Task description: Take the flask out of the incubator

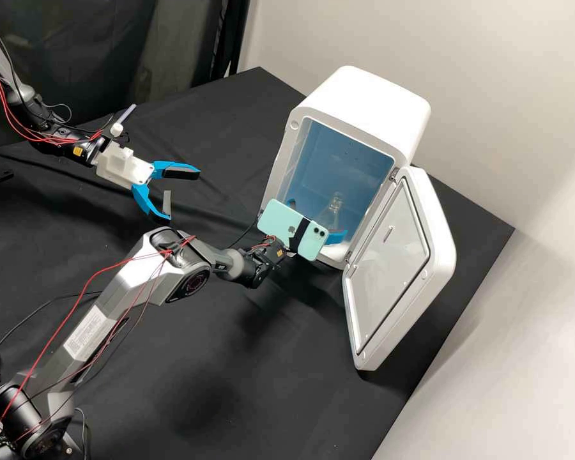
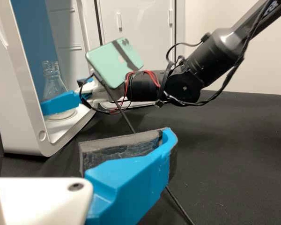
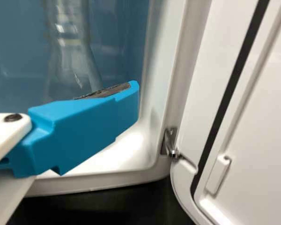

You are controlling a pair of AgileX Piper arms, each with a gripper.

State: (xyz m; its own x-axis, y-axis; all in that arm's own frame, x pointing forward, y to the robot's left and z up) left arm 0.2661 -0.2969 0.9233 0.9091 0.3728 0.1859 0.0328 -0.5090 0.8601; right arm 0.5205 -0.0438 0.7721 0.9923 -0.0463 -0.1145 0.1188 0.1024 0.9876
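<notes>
- Standing upright on the floor of the incubator [image 1: 364, 108], close to the front opening, was the flask [image 1: 336, 209]. It was clear glass with no liquid visible in it, and it was not yet taken out.
- The right gripper [image 1: 331, 237] was inside the opening at the flask, with its fingers spread and not clamped on anything. One blue finger [image 3: 84, 124] lay low beside the flask's wide base, pad towards the glass. Whether it touched the glass, I couldn't tell.
- Step in hand, as I judged it, was grasping the flask.
- To do it well: centre the flask between both pads, then close on the neck or upper body rather than the sloped base, where glass could slip.
- Then squeeze gently, lift a little and draw straight back, so the flask clears the incubator's bottom lip and the door [image 1: 390, 268].
- Likely risk: tipping the flask or shoving it deeper before the fingers close.
- The incubator had a blue lining and held that one flask. Its door hung wide open beside the opening.
- A phone [image 1: 294, 230] was strapped to the right wrist, just outside the opening.
- The left gripper [image 1: 182, 195] hung above the bench [image 1: 249, 370], well apart from the incubator, with its fingers spread and holding nothing.
</notes>
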